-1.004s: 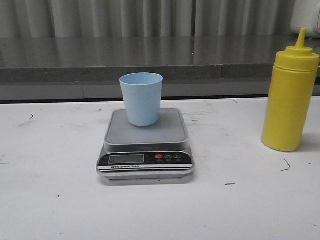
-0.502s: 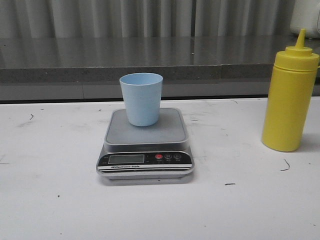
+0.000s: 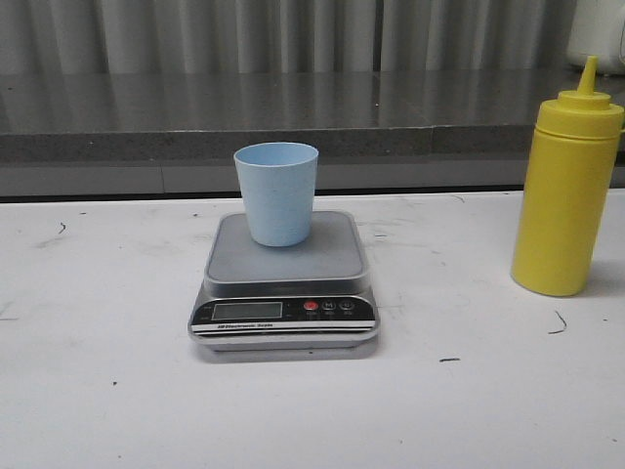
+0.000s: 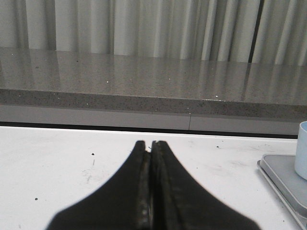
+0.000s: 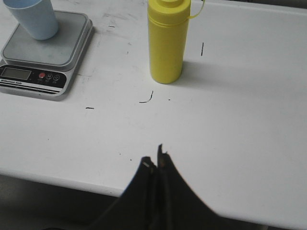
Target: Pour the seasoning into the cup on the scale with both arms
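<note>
The pale blue cup (image 3: 277, 192) stands upright on the steel platform of the silver scale (image 3: 285, 278) in the middle of the table. The yellow seasoning bottle (image 3: 567, 186) stands upright at the right, apart from the scale. Neither gripper shows in the front view. In the left wrist view my left gripper (image 4: 149, 143) is shut and empty, well above the table, with the scale's edge (image 4: 283, 179) and cup (image 4: 302, 148) off to its side. In the right wrist view my right gripper (image 5: 156, 155) is shut and empty near the table's front edge, short of the bottle (image 5: 166, 40), the scale (image 5: 45, 52) and the cup (image 5: 32, 17).
A grey stone ledge (image 3: 293, 117) runs along the back of the white table (image 3: 107, 391), with pale curtains behind. A white object (image 3: 598, 29) sits on the ledge at the far right. Small dark marks dot the tabletop.
</note>
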`<state>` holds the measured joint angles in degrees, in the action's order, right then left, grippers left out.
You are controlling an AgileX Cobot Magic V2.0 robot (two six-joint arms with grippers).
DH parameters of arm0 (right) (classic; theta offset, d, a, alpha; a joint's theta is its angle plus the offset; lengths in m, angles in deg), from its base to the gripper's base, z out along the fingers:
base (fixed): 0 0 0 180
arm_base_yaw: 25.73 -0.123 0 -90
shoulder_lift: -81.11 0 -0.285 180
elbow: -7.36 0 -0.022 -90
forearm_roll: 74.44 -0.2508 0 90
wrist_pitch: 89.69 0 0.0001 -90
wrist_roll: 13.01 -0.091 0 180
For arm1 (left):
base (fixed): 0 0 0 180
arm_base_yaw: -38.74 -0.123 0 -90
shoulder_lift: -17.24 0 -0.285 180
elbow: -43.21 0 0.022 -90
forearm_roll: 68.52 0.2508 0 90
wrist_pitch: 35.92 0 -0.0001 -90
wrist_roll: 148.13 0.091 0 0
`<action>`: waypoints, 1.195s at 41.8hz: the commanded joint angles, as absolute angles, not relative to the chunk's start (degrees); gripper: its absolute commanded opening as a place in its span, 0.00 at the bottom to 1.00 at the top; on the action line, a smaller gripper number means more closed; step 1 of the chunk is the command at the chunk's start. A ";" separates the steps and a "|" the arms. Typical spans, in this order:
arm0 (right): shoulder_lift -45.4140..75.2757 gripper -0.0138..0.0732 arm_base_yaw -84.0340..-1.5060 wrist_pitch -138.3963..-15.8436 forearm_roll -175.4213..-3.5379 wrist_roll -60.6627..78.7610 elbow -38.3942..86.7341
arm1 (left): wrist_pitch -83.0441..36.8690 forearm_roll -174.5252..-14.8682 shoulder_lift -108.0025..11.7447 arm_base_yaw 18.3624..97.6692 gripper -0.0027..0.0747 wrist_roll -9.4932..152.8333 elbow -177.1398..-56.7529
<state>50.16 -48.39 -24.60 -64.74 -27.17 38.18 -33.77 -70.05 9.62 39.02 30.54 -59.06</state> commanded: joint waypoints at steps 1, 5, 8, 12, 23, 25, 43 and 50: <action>49.72 0.08 -48.49 -28.42 -63.58 -26.73 36.48 | -38.01 -70.59 11.02 39.17 0.01 30.78 -58.17; 49.72 0.08 -48.49 -28.42 -63.58 -26.73 36.48 | -38.01 -70.59 11.02 39.17 0.01 30.78 -58.17; 49.72 0.08 -48.49 -28.42 -63.58 -26.73 36.48 | -38.01 -70.59 11.02 39.17 0.01 30.78 -58.17; 49.72 0.08 -48.49 -28.42 -63.58 -26.73 36.48 | -38.01 -70.59 11.02 39.17 0.01 30.78 -58.17; 52.80 0.09 -47.12 -34.22 -63.17 -26.48 41.40 | -38.01 -70.59 10.91 39.17 0.01 30.78 -58.17; 53.98 0.09 -46.12 -39.28 -64.21 -23.77 44.24 | -38.01 -70.59 10.91 39.17 0.01 30.78 -58.17; 66.34 0.08 -29.82 -76.53 -74.44 -12.04 70.74 | -38.01 -70.59 10.91 39.17 0.01 30.78 -58.17; 71.22 0.08 -27.97 -85.31 -74.44 -12.04 78.83 | -38.01 -70.59 10.91 39.17 0.01 30.78 -58.17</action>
<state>70.01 -29.04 -76.49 -74.44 -12.70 77.22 -33.77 -70.05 9.62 39.02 30.54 -59.06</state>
